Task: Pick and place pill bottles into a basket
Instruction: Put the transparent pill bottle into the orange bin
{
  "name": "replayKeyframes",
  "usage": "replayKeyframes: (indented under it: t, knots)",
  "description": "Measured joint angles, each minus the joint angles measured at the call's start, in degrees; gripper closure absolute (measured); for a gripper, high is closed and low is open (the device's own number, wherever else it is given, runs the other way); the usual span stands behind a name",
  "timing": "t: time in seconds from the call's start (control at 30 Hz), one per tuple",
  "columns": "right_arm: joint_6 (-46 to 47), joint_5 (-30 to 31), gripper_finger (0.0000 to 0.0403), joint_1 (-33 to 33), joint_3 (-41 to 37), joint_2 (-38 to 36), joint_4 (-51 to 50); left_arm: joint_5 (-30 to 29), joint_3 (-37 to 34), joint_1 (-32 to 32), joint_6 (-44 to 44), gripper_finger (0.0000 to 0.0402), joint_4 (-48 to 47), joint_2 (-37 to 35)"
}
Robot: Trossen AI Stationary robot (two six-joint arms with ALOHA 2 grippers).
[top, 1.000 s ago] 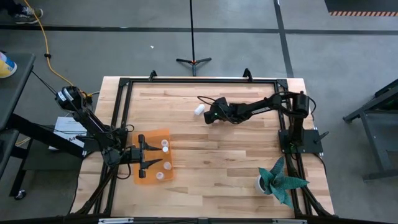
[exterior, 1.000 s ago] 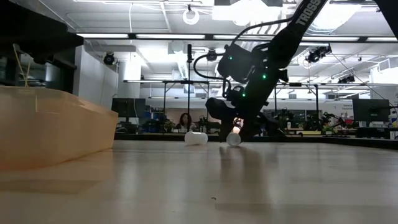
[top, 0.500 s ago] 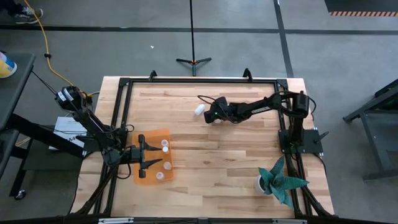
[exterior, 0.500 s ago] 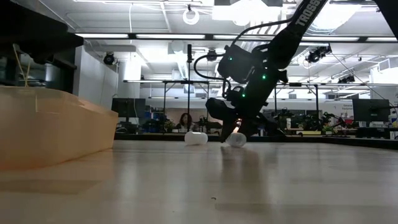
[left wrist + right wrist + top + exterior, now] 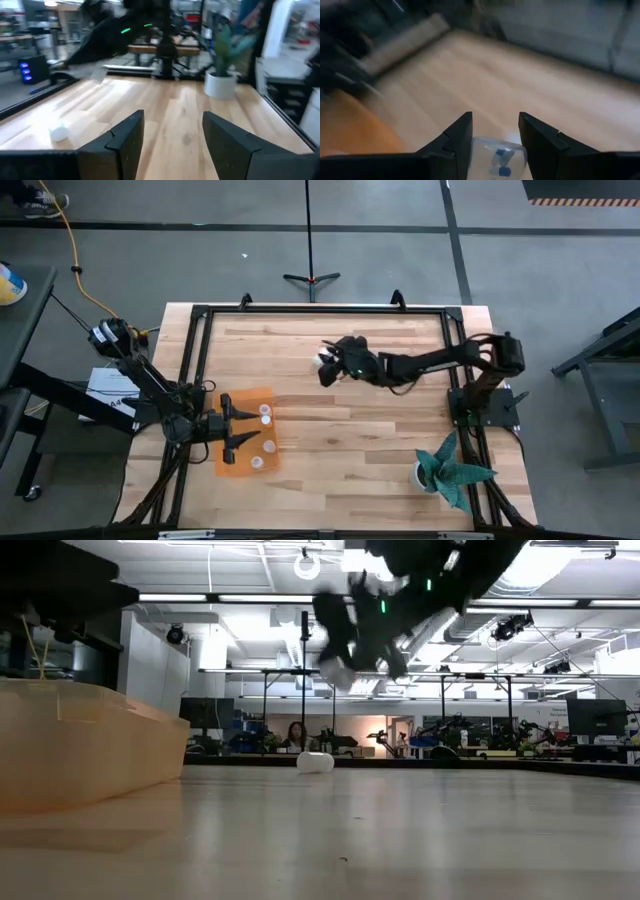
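My right gripper [image 5: 325,368] hangs above the far middle of the table, shut on a small clear pill bottle [image 5: 499,154] with blue pills inside. It shows raised in the low view [image 5: 345,665]. Another white pill bottle [image 5: 316,762] lies on its side on the table just below and beyond the right gripper. The orange basket [image 5: 232,463] sits at the left and holds several white-capped bottles [image 5: 266,417]. My left gripper [image 5: 240,435] is open and empty over the basket; its own view [image 5: 170,145] shows the gap between its fingers. My right gripper pinches the clear bottle's body [image 5: 499,150] between its two fingers. The fingers [image 5: 330,635] slant down from the table's right side. The bottle is lifted clear of the table.
A white pot with a teal plant [image 5: 440,473] stands at the near right corner. A black frame [image 5: 320,310] runs round the table's edges. Bare wood [image 5: 350,430] lies between the basket and the plant.
My right gripper has risen from the table top and gone a little toward the left edge, taking the clear bottle with it. That bottle, which lay on the wood, is now lifted clear. The other white bottle has stayed where it lay.
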Motion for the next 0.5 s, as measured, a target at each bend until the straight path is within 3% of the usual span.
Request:
replayKeyframes:
  t: [0.1,0.17,0.37,0.5]
  knots:
    - [-9.96,1.28,0.0269,3.21,0.02,-0.31,14.81,-0.83,0.00,2.73,-0.24,0.0165,2.56,0.00]
    - [-15.32,-1.14,0.0269,4.63,0.02,0.52,25.26,2.04,0.00,5.49,-0.17,0.0165,4.64,0.00]
    - [-22.98,-17.13,0.0269,5.18,0.11,2.02,46.38,20.15,0.10,17.14,0.22,0.0165,10.58,0.00]
    - [-24.50,-23.17,0.0269,5.12,0.11,2.44,50.04,32.95,2.73,25.21,0.80,0.0165,12.55,0.00]
